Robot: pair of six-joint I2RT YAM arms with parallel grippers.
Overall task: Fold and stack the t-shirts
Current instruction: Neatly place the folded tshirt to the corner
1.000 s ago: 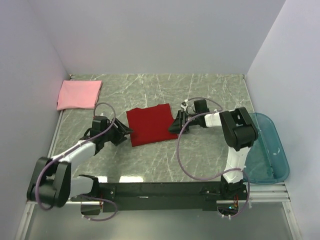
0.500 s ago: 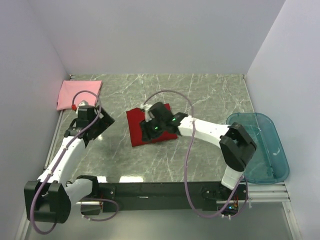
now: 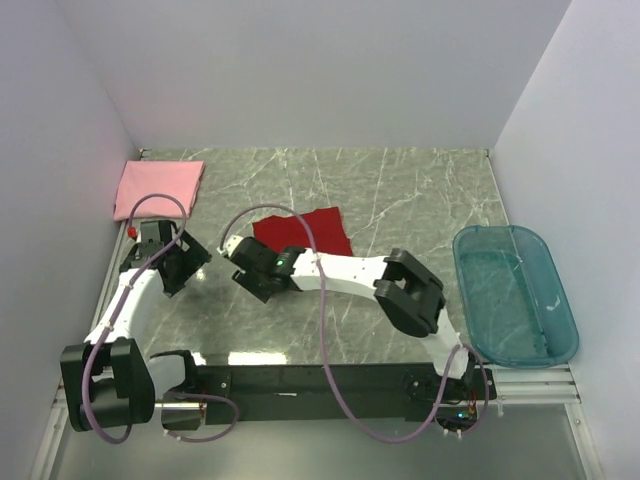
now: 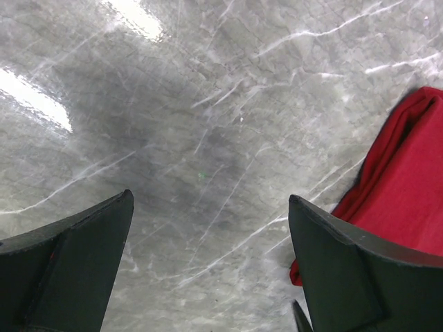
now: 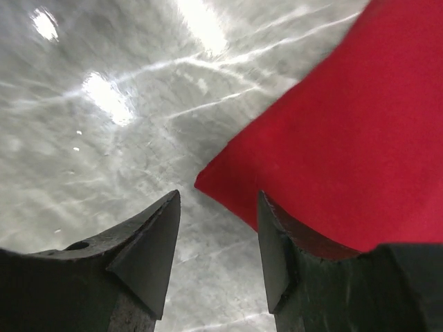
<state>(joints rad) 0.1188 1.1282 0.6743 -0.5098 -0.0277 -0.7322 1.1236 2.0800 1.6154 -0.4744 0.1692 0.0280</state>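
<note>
The deep red t-shirt [image 3: 305,231] lies folded at the table's middle, its near edge hidden under my right forearm. The light pink t-shirt [image 3: 158,188] lies folded flat in the far left corner. My right gripper [image 3: 248,272] is open and empty, low over the table by the red shirt's near left corner. In the right wrist view [image 5: 219,194] the red cloth [image 5: 346,131] fills the upper right, its corner just ahead of the fingers. My left gripper [image 3: 184,262] is wide open and empty, left of the red shirt. The left wrist view [image 4: 209,197] shows the red cloth's edge [image 4: 408,180] at the right.
A translucent teal-blue bin [image 3: 515,295] stands at the table's right edge. White walls close the table on the left, back and right. The grey marble tabletop [image 3: 400,190] shows bright glare patches in both wrist views.
My right arm has swept left across the red shirt to its near left corner. My left arm has drawn back to the left, away from the shirt.
</note>
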